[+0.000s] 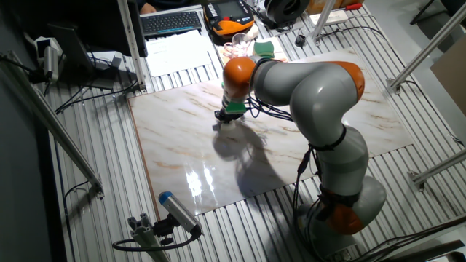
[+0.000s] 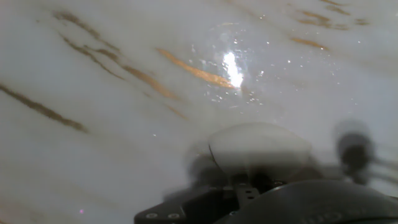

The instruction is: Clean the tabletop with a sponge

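**Wiping pass under way at the upper middle of the marble bench**

The gripper (image 1: 227, 116) is down at the tabletop (image 1: 182, 138), wrist bent over it. A small pale block, taken to be the sponge (image 1: 221, 118), shows at the tip in the fixed view, in contact with or just above the slab; which of the two cannot be told. The hand view is blurred: only veined marble (image 2: 124, 93), a bright glare spot and a pale rounded block, likely the sponge, show, with the dark gripper below it. The fingers are clamped on the sponge.

Judgement: the step in hand is a wiping stroke. To do it well, keep the sponge flat and pressed evenly, run overlapping straight passes outward from the fingers toward the slab's edges, and stop short of the brown rim so the block does not snag on the ribbed metal (image 1: 95, 218) beyond. A green-and-yellow sponge (image 1: 263, 49) lies well behind the fingers, off the slab.
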Robot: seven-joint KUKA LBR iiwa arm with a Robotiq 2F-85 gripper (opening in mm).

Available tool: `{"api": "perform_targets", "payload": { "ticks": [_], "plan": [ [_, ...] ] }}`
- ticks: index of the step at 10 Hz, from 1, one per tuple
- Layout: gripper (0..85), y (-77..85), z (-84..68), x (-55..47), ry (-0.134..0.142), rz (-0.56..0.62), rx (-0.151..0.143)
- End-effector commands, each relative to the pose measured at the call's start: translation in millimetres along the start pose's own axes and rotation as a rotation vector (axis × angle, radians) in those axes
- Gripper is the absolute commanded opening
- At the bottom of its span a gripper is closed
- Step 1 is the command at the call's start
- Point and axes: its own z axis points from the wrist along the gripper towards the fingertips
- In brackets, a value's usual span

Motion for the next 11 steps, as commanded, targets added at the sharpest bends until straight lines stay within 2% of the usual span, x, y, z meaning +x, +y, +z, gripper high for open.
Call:
{"api": "perform_targets", "payload": {
  "ticks": [1,3,6,8,11],
  "plan": [
    [0.0,4.1,-3.0,1.4,0.003,0.004,0.003],
    [0.0,12.5,-8.9,-2.8,0.012,0.012,0.004],
    [0.0,18.9,-3.6,-11.1,0.007,0.014,-0.008],
    [0.0,29.2,0.2,-11.6,0.003,0.027,-0.007],
    [0.0,37.3,-5.1,-13.7,0.006,0.037,-0.012]
  ]
}}
